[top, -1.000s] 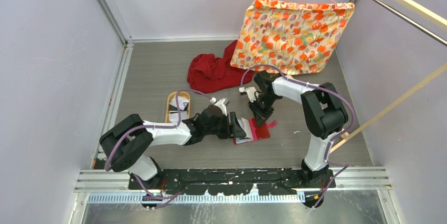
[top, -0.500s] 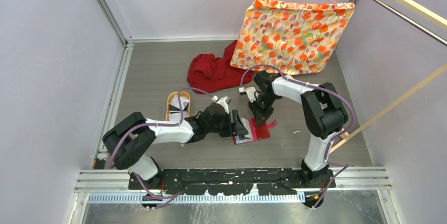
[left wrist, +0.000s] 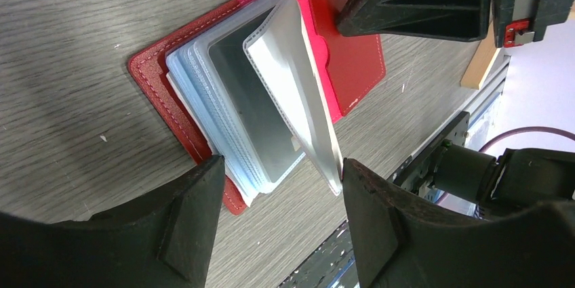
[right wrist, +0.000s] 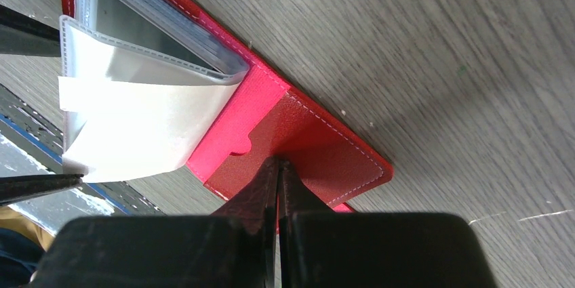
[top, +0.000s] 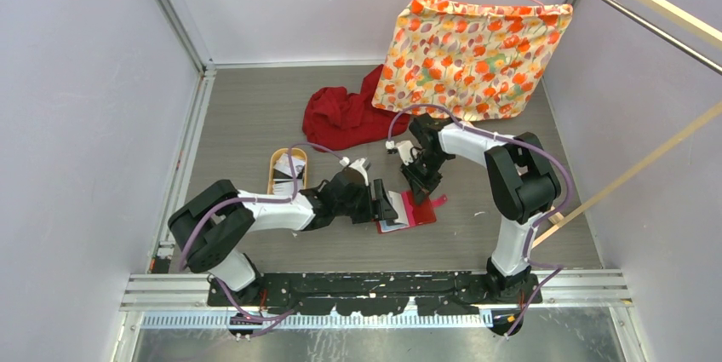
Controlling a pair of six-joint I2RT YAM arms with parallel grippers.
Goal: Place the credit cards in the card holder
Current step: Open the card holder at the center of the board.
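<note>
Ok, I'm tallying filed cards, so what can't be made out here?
- Cards in the tray, top view: too small to count or read.
- Clear sleeves of the card holder, left wrist view: stacked and frosted, so cards inside cannot be told.
- Card holder's near edge, left wrist view: behind the left gripper.
- Right gripper on the red flap, right wrist view: pinching or pressing, unclear.

Left claw (left wrist: 281,166) spread over open card holder (left wrist: 352,71), sleeves (left wrist: 271,98) fanned.

Grey wood-grain table (top: 247,115), open red card holder (top: 423,209), crumpled red cloth (top: 340,119), tan oval tray (top: 273,181)
</note>
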